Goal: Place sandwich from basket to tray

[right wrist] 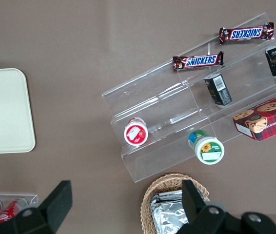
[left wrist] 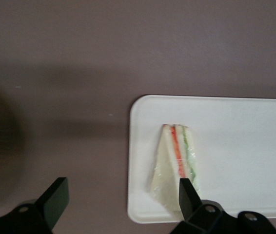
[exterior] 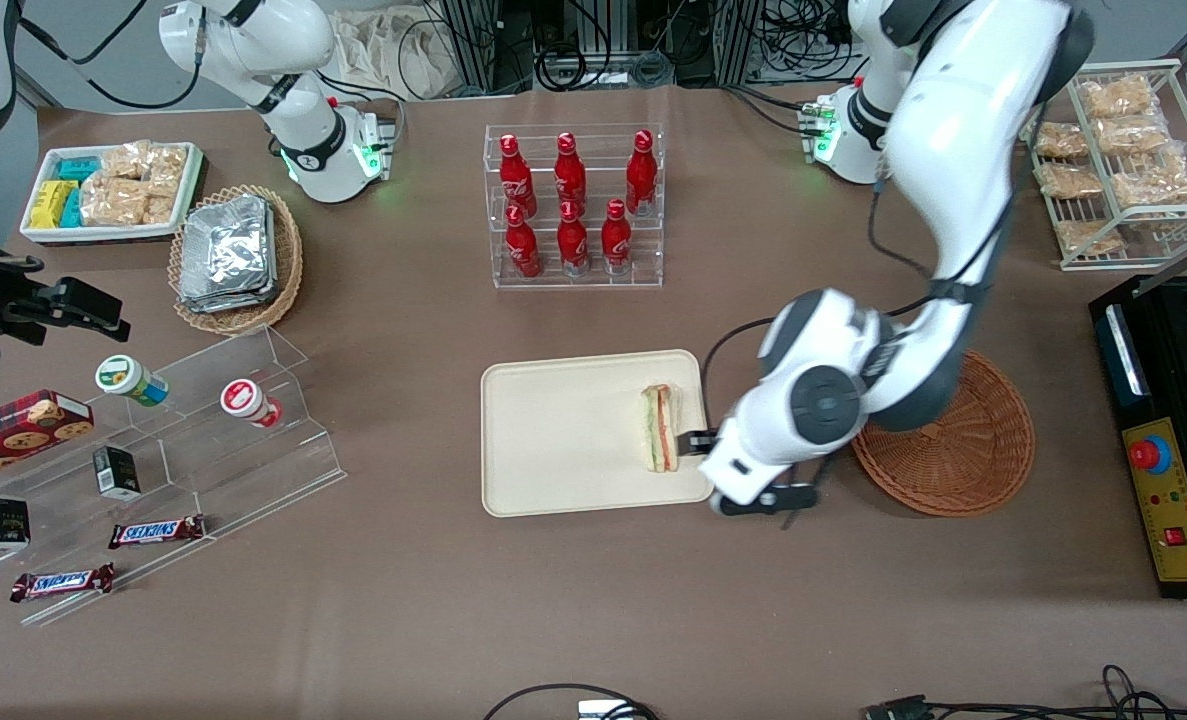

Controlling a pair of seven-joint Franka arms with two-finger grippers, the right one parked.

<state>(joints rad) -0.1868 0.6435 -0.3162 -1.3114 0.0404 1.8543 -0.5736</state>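
Note:
The sandwich [exterior: 659, 428] lies on the cream tray [exterior: 553, 450], near the tray's short edge toward the working arm's end. It also shows in the left wrist view [left wrist: 174, 161] on the tray [left wrist: 245, 126]. My left gripper [exterior: 738, 472] hangs above that tray edge, open and empty [left wrist: 122, 190]. One finger [left wrist: 187, 192] is over the sandwich's tip and the other finger [left wrist: 55, 197] is over bare table. The reddish-brown basket [exterior: 963, 450] stands beside the tray, partly covered by my arm; its visible part holds nothing.
A clear rack of red bottles [exterior: 575, 205] stands farther from the camera than the tray. A tan basket of foil packets [exterior: 236, 255] and an acrylic stand with snacks [exterior: 203, 420] lie toward the parked arm's end. A black machine [exterior: 1168, 440] is beside the basket.

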